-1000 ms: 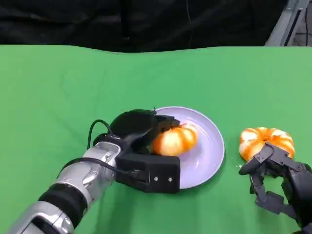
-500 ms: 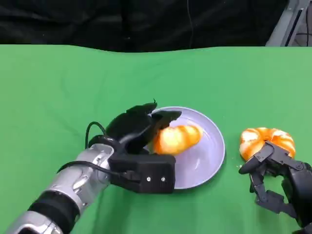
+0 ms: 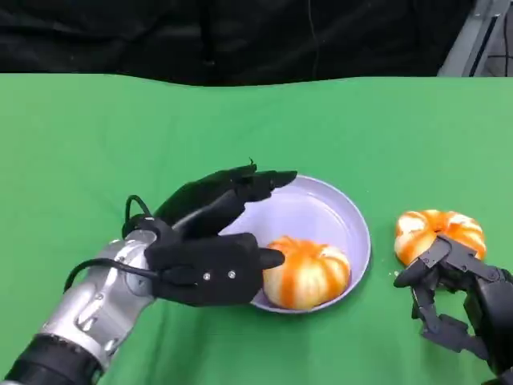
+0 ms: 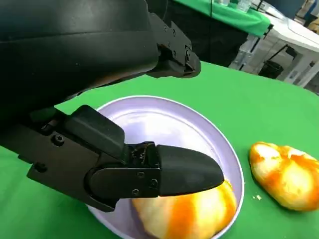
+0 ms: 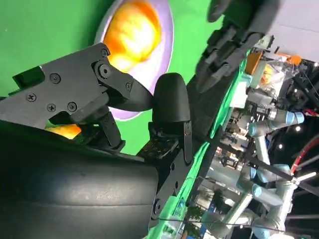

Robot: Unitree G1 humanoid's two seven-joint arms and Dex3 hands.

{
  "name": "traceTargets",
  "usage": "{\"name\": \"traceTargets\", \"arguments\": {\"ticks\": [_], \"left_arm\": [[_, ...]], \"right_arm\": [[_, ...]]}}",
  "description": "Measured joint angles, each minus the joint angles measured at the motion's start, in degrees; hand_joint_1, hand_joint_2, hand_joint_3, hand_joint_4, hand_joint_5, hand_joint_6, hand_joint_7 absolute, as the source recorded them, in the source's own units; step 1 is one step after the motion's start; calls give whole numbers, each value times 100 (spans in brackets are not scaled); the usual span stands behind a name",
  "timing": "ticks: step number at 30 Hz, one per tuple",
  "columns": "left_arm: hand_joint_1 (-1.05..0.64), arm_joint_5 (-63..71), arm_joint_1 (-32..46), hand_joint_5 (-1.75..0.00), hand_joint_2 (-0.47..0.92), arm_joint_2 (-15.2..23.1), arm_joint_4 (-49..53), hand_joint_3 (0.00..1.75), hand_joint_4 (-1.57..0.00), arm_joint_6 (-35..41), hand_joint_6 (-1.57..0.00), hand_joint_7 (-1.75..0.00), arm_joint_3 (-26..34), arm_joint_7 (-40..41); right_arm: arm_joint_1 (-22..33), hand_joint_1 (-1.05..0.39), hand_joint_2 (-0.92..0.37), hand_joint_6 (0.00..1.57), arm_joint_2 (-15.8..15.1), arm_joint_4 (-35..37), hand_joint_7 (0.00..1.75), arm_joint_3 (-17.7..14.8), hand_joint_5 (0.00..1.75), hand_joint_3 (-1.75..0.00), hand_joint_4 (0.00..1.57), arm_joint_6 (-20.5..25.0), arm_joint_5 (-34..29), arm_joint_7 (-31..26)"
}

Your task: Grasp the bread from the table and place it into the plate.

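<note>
Left hand [image 3: 212,261] fingers spread, empty, beside bread [image 3: 306,273] lying in plate [image 3: 321,210]. Right hand [image 3: 457,301] loosely apart, empty, near second bread [image 3: 437,230] on counter [image 3: 96,144].

The desk [image 3: 96,128] is lit evenly and pretty brightly from above in the head view, so only soft, short shadows are cast under the left hand [image 3: 204,257] and the plate [image 3: 353,220]. A mild sheen is picked up on the plate's purple rim, no harsh glare though. The background past the desk's far edge is left nearly black. In the left wrist view the near fingers [image 4: 184,169] are rendered big and slightly soft, and the bread [image 4: 187,214] looks a bit blurred. The right wrist view is tilted, with a cluttered, brightly lit background shown out of focus.
</note>
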Motion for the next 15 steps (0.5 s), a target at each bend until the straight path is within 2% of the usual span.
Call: {"name": "traceTargets", "arguments": {"ticks": [7, 8, 10, 13, 15], "left_arm": [[-105, -142, 57, 0, 92, 69, -189, 55, 0, 52, -16, 0, 106, -256], [-105, -163, 59, -1, 92, 90, -205, 46, -2, 52, -19, -1, 130, -292], [-105, -382, 202, -1, 92, 104, -372, 42, -3, 65, -21, -1, 266, -389], [-91, -754, 466, -10, 92, 94, -689, 30, -23, 103, -29, -4, 449, -549], [-88, -1101, 654, -11, 92, 63, -926, 27, -27, 204, -31, -4, 621, -686]], "right_arm": [[-5, -16, -68, 70, -3, 18, 153, 0, 175, -91, 76, -8, 3, 8], [-5, -16, -68, 69, -4, 21, 153, -1, 175, -91, 76, -8, 4, 11], [-4, -16, -68, 69, -4, 17, 152, 1, 175, -91, 76, -11, 4, 13], [0, -16, -68, 69, 0, 0, 152, 1, 175, -91, 76, -7, 0, 12], [8, -16, -68, 70, 7, -19, 152, 1, 175, -91, 76, -1, 0, 8]]}}
